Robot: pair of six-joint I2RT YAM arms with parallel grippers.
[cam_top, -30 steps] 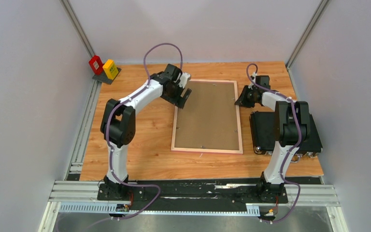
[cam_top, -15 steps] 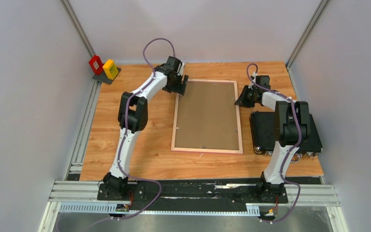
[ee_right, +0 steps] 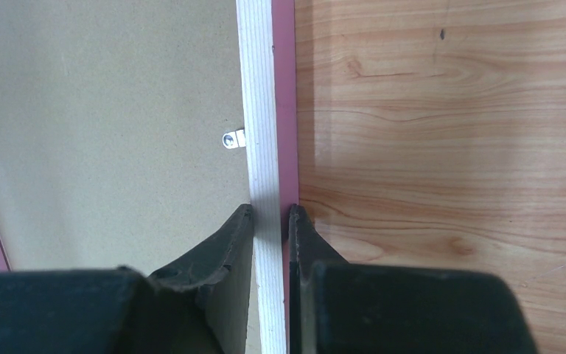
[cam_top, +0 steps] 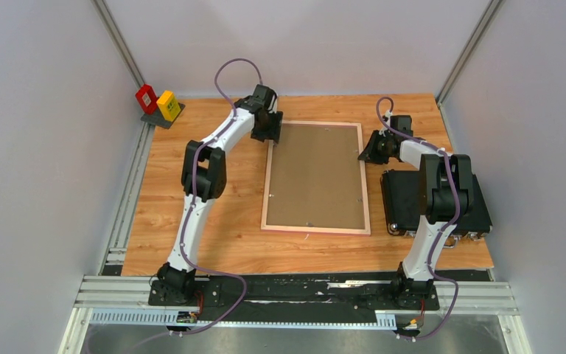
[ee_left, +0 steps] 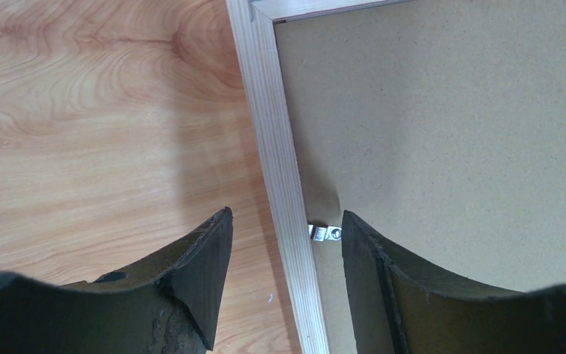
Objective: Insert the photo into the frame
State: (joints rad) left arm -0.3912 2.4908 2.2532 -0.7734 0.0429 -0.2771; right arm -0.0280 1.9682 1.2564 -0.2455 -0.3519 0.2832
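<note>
Left wrist view: the left gripper point(ee_left: 286, 221) hangs with its jaws spread wide astride the left rail of the frame point(ee_left: 269, 125). A small metal tab point(ee_left: 324, 233) lies between its fingers, just inside the rail. The rail is pale, straight-grained wood, and within it sits a flat, matte brown backing board point(ee_left: 449, 133). The frame therefore lies face down on the glossy wood-grain table point(ee_left: 81, 110), its long axis running away from the arms. On the opposite side, the right gripper point(ee_right: 271, 210) pinches the right rail, which is pink along its outer edge. The photo shows in no view; it may lie under the board.
</note>
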